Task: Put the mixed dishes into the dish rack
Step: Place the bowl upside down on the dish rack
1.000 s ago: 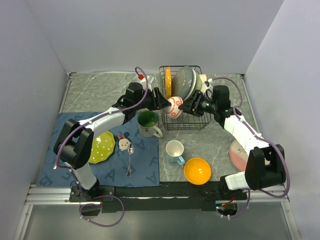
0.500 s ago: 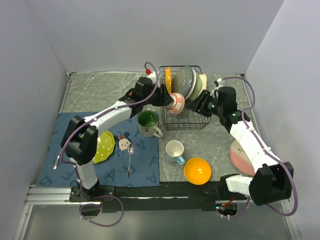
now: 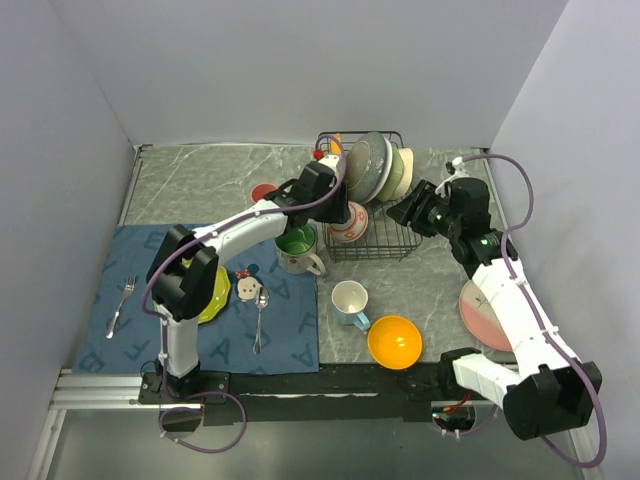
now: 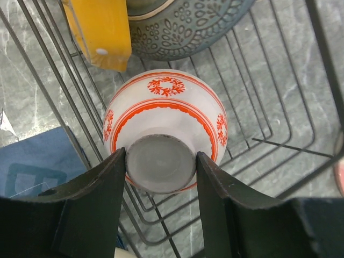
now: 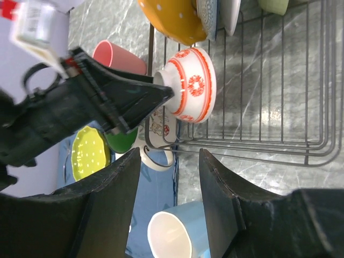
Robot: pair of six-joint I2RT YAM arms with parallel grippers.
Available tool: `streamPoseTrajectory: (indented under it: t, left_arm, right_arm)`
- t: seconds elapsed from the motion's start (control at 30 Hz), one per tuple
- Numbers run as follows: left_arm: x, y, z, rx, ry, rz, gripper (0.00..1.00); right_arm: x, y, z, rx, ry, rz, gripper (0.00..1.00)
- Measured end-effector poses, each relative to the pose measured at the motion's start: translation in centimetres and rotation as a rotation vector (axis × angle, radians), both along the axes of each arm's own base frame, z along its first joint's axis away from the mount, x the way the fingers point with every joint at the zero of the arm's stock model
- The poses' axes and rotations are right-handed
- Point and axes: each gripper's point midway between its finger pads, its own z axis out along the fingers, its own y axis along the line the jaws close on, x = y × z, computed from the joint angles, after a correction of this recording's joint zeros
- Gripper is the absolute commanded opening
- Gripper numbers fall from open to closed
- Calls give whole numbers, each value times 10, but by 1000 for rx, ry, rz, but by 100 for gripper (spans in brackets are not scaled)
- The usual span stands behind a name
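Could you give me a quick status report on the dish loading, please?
Left gripper: jaws shut on foot of red-patterned bowl, inside the dish rack. Right gripper: jaws open, empty. Orange plate and grey patterned bowl close beside; tight fit.

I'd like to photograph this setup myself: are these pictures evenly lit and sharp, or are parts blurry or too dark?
Top external view: soft, even light, faint shadows, everything sharp. Left wrist view: the red-patterned bowl is crisp, the left end effector gripping it looks near-black, little detail. Right wrist view: the white tag at top left is blurred; the bowl beyond is sharp.
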Motion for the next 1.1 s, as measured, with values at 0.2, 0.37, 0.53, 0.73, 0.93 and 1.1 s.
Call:
streamPoseTrajectory:
  t: [0.2,0.37,0.53,0.73,0.93,1.1]
  left_arm:
    - [8,-6,-11,38,15,23,1]
    - [13,-9,-20,65,27,41,1]
    - [15,-12,-27,89,34,49,1]
    - [23,-15,-31,124,23,75,1]
    - [27,-15,-33,149,20,89,1]
    - [31,-15,-36,160,12,103,18]
  right_arm:
    - [-6,-4,14,0,-35,-13,56]
    - [-9,-7,19,2,-47,-20,56]
    - [-11,-9,19,2,-46,-25,56]
    - [-12,-9,21,4,-50,-25,56]
    - [-12,-8,21,6,-49,-22,56]
    - [-12,-9,21,10,-47,-24,56]
